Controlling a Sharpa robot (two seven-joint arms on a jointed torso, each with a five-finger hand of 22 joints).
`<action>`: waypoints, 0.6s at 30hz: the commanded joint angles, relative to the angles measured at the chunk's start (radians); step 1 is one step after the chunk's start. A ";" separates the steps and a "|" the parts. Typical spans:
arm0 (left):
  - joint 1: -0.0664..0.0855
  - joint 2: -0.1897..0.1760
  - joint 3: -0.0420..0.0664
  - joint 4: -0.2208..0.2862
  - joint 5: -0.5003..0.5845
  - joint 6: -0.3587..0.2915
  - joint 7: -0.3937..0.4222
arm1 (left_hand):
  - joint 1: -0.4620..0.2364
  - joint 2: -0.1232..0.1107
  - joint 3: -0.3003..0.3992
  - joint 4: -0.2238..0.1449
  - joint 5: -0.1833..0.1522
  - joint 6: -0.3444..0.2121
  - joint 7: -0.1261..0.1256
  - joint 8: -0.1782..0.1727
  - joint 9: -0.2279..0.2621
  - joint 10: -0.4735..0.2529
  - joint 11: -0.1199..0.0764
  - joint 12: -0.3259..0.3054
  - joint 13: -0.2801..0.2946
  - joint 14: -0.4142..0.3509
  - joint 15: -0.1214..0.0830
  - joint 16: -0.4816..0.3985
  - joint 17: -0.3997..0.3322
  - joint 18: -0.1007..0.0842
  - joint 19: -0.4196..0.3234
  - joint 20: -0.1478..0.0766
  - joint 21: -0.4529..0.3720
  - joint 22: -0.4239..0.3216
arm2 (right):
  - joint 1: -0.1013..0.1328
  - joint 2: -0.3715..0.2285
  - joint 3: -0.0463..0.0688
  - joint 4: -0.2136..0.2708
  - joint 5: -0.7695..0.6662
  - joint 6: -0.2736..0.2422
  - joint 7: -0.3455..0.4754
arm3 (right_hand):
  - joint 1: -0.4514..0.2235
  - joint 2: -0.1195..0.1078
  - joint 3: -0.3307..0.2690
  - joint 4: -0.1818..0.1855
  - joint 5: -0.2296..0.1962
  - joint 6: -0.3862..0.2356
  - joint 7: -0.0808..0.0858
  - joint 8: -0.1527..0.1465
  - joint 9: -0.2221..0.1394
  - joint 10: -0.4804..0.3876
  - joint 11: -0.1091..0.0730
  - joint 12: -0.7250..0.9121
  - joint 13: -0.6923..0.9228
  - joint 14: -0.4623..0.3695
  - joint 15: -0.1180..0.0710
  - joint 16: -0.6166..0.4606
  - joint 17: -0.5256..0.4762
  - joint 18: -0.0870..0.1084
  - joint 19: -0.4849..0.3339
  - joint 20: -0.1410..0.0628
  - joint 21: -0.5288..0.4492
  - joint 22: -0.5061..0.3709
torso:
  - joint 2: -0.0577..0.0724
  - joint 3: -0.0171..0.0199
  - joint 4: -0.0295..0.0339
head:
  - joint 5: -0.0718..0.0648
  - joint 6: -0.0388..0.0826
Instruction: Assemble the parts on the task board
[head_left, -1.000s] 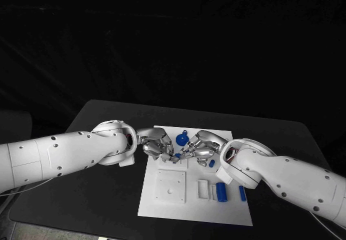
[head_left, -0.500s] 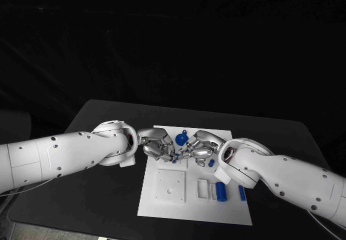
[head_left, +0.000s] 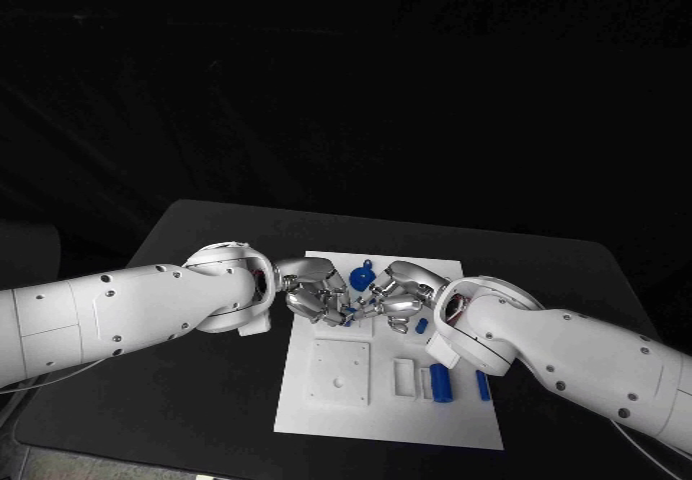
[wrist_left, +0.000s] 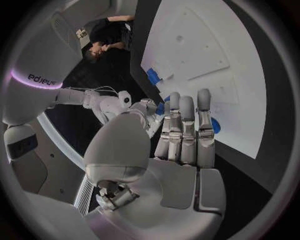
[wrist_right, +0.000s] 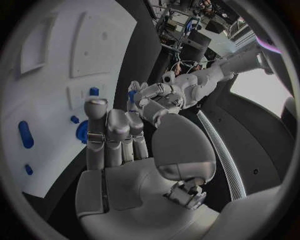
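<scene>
Over the far part of the white task board my left hand and right hand meet fingertip to fingertip. A small blue part sits between their fingertips, and both hands appear to pinch it. The right wrist view shows this part at the left hand's fingertips, beyond my right hand. The left wrist view shows it at the right hand's fingertips, beyond my left hand. A round blue part lies on the board just behind the hands.
A short blue piece lies by my right wrist. Nearer the front are a square white plate, a narrow white block, a blue cylinder and a thinner blue pin. Black table surrounds the board.
My right hand has barely shifted. The left hand has hardly moved.
</scene>
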 joint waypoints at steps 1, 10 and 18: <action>0.000 0.003 0.001 0.004 0.008 0.016 0.015 | -0.009 0.000 0.010 0.000 0.003 -0.005 -0.002 -0.001 -0.002 -0.006 -0.002 -0.002 -0.001 -0.005 0.002 0.004 -0.002 -0.008 -0.009 0.000 0.001 0.019 | 0.000 0.002 0.000 0.000 0.008 0.021 0.005 | 0.000 0.011 -0.005 0.001 0.002 0.000 0.001 0.003 0.001 0.002 -0.002 -0.002 0.001 -0.001 -0.008 -0.005 0.001 -0.011 0.044 -0.004 -0.004 0.071 | 0.000 -0.0004 0.0005 | -0.001 -0.001; 0.000 0.003 0.001 0.004 0.019 0.026 0.017 | 0.008 0.025 0.033 -0.016 -0.019 0.001 -0.001 -0.005 -0.018 -0.001 -0.001 -0.011 -0.008 -0.006 0.001 0.006 -0.001 -0.007 -0.010 0.000 0.004 0.021 | 0.000 0.003 0.000 -0.003 0.008 0.022 0.005 | 0.000 0.011 -0.005 0.001 0.002 0.000 0.001 0.003 0.001 0.002 -0.002 -0.002 0.001 -0.001 -0.008 -0.005 0.001 -0.011 0.044 -0.004 -0.004 0.071 | 0.000 0.0000 0.0000 | -0.003 0.000; 0.000 0.004 0.001 0.004 0.040 0.031 0.025 | 0.024 0.059 0.065 -0.050 -0.042 0.021 0.002 -0.028 -0.077 0.017 0.000 -0.042 -0.025 -0.006 0.002 0.008 0.000 -0.004 -0.016 -0.001 0.019 0.022 | 0.000 0.005 0.000 -0.005 0.009 0.019 0.006 | 0.001 0.011 -0.006 0.001 0.005 0.000 0.001 0.003 0.001 0.002 -0.002 -0.001 0.002 -0.001 -0.008 -0.004 0.003 -0.011 0.044 -0.004 -0.003 0.072 | 0.000 0.0001 -0.0001 | -0.009 -0.001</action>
